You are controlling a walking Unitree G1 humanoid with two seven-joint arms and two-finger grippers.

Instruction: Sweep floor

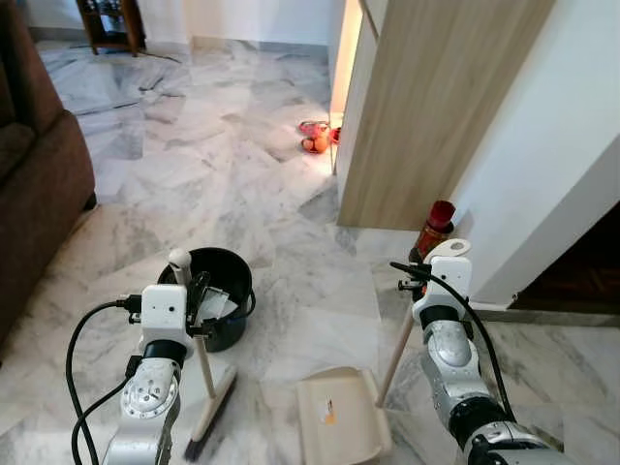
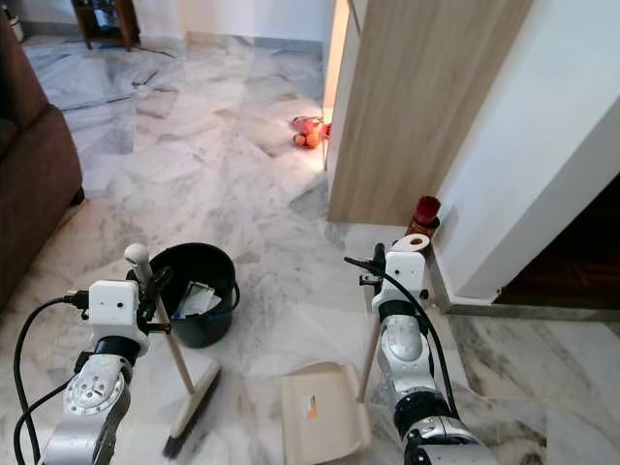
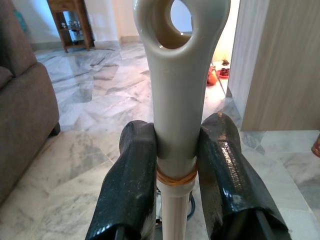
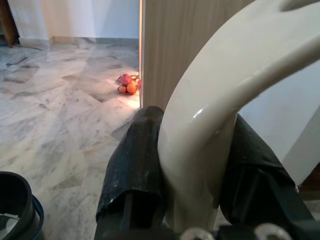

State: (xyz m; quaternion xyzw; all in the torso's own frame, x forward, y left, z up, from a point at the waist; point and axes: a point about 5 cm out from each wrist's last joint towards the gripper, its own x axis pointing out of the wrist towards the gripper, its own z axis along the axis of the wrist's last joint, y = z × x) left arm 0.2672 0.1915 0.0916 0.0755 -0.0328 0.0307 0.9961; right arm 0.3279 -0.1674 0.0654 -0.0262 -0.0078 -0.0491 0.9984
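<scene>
A grey-veined marble floor point(image 1: 223, 165) runs back toward a wooden partition point(image 1: 426, 107) and a brown sofa point(image 1: 34, 184). The landmark is the black bucket point(image 1: 221, 291), which sits on the floor in front of the robot with some paper scraps inside.

The left gripper point(image 3: 175, 165) is clenched on the cream handle of the broom point(image 1: 201, 378), just below its looped tip. The shaft slants down from the gripper to bristles resting on the floor just on the robot's side of the bucket. The right gripper point(image 4: 192, 165) is clamped on the curved cream handle of the dustpan point(image 1: 341, 415), whose tray lies flat on the floor to the right of the bucket and slightly nearer the robot.

The relation that matters: brush head and pan mouth lie side by side, near but apart, with the broom on the left (so the left arm does the sweeping). The likely stroke runs rightward across bare marble into the pan. No loose debris can be made out between the 2.
</scene>
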